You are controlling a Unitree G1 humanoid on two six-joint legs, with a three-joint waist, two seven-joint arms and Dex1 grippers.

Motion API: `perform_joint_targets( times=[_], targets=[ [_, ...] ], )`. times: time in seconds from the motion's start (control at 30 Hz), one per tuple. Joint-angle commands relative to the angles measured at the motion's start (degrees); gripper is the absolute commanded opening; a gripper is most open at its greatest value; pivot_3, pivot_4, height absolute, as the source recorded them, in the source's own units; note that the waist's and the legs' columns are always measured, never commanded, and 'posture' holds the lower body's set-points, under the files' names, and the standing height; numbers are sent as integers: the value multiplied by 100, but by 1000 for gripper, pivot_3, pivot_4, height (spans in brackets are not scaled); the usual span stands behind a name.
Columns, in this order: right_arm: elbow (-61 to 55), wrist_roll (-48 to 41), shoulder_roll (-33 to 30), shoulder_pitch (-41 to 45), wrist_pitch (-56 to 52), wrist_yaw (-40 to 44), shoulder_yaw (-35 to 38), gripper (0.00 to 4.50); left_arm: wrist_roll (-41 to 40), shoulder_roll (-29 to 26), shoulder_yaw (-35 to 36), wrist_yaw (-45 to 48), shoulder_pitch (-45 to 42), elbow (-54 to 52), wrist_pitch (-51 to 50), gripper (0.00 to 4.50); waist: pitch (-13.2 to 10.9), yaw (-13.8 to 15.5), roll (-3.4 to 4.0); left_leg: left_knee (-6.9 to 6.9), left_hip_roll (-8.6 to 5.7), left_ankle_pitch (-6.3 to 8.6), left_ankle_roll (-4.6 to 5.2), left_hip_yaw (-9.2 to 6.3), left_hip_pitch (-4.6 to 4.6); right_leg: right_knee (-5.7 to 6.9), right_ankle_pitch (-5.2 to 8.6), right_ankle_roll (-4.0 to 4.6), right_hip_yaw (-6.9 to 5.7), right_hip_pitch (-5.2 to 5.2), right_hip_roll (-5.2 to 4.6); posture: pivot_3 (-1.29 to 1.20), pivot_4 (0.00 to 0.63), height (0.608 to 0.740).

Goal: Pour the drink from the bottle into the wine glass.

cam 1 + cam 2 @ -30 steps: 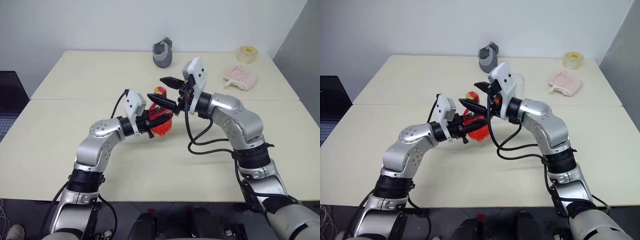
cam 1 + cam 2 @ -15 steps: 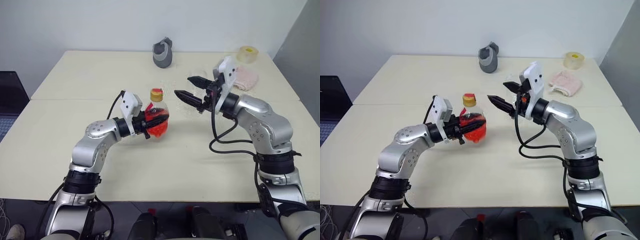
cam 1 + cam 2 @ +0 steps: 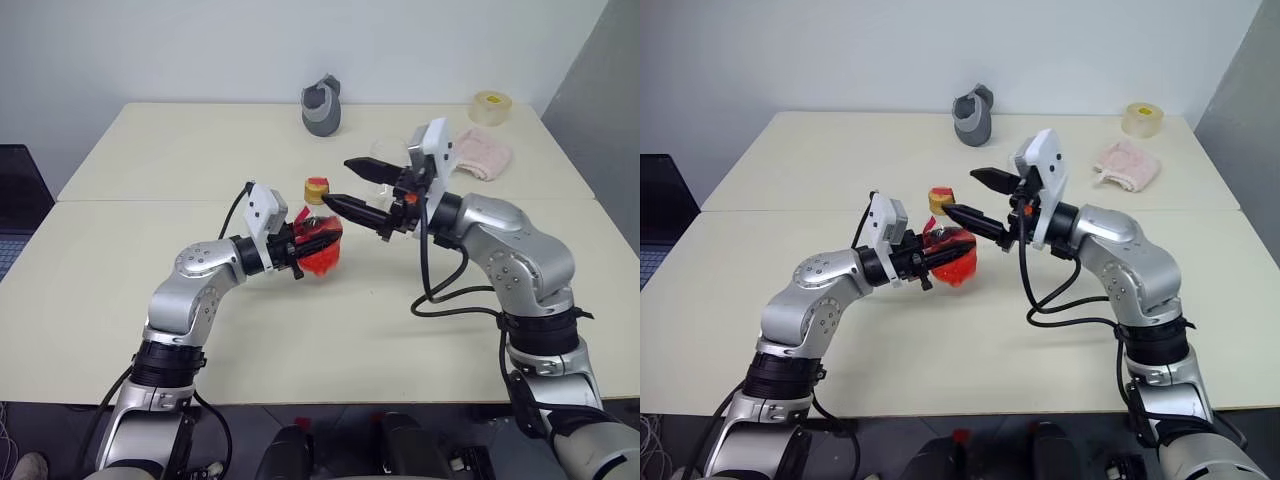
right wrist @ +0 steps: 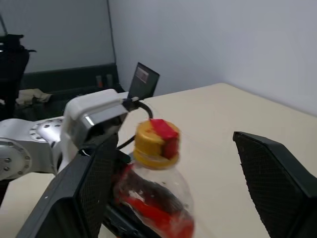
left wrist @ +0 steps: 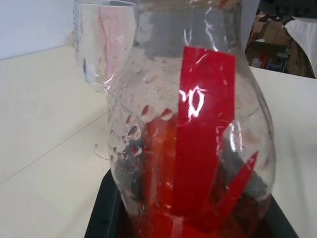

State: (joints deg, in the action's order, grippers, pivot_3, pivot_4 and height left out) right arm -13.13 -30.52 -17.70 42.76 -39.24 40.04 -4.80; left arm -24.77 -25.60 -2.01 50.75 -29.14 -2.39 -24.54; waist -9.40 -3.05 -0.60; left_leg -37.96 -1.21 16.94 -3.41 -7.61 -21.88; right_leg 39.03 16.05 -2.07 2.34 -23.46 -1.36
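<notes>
Table (image 3: pixel 150 290): cream top, seam running across the middle.

Right gripper (image 3: pixel 352 186): raised over the table centre, pointing toward the robot's left, fingers spread wide, holding nothing. Lower fingertip (image 3: pixel 333 202) sits just beside the cap; upper finger is above and behind it. In the right wrist view the two fingers frame the bottle top with clear air on both sides, not touching it.

Left gripper (image 3: pixel 312 243): clamped on the bottle's bulbous body, held off the table, pointing level and toward the robot's right.

Bottle (image 3: pixel 318 238): roughly upright in the left gripper, over the table centre. Red label strip (image 5: pixel 205 129) down the side. Drink (image 5: pixel 198 225): red liquid pooled low in the base, upper part of the body clear with droplets on the wall.

Glass (image 5: pixel 101 54): clear, standing on the table behind the bottle, on the right arm's side; bowl shows through in the left wrist view, and in the head views it's partly hidden behind the right gripper. Can't tell if there's any liquid in it.

Grey cup (image 3: pixel 324 105): far edge of the table, centre, well apart from the bottle.

Pink cloth (image 3: pixel 480 156): far right of the table.

Tape roll (image 3: pixel 489 107): far right corner, behind the cloth.

Cap (image 4: pixel 153 140): yellow with a red tab, on the bottle neck.
</notes>
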Motion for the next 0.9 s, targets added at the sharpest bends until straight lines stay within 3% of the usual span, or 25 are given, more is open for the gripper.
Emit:
perform_joint_targets(
  times=[0.03, 0.33, 0.53, 0.9],
  targets=[
    [70, 173, 128, 294, 294, -1, -161, 3952, -72, -15, 78, 57, -112, -220, 124, 1344, 0, -3, 0, 0, 0, -1, -1, 1, 1, 0, 0, 0, 1, 0, 0, 0, 150, 740],
    [673, 740, 214, 510, 808, -29, -318, 3952, -99, -47, 81, 41, -10, -369, 46, 1344, 0, -7, 0, -1, -1, -4, -7, 0, 0, 0, 0, 0, 0, 0, -1, 0, 150, 740],
    [606, 587, 130, 474, 505, -133, -28, 3952, -109, -75, 125, 4, 31, -403, 0, 1344, 0, -7, 0, -1, -1, -4, -7, 0, 0, 0, 0, 0, 0, 0, -1, 0, 150, 740],
    [16, 208, -606, -179, 136, 105, 295, 3952, -104, -114, 152, 24, -1, -326, 10, 1344, 0, 14, 0, -1, -3, 3, 5, 2, 0, -1, 0, 0, 1, 1, -3, 0, 150, 740]
  ],
)
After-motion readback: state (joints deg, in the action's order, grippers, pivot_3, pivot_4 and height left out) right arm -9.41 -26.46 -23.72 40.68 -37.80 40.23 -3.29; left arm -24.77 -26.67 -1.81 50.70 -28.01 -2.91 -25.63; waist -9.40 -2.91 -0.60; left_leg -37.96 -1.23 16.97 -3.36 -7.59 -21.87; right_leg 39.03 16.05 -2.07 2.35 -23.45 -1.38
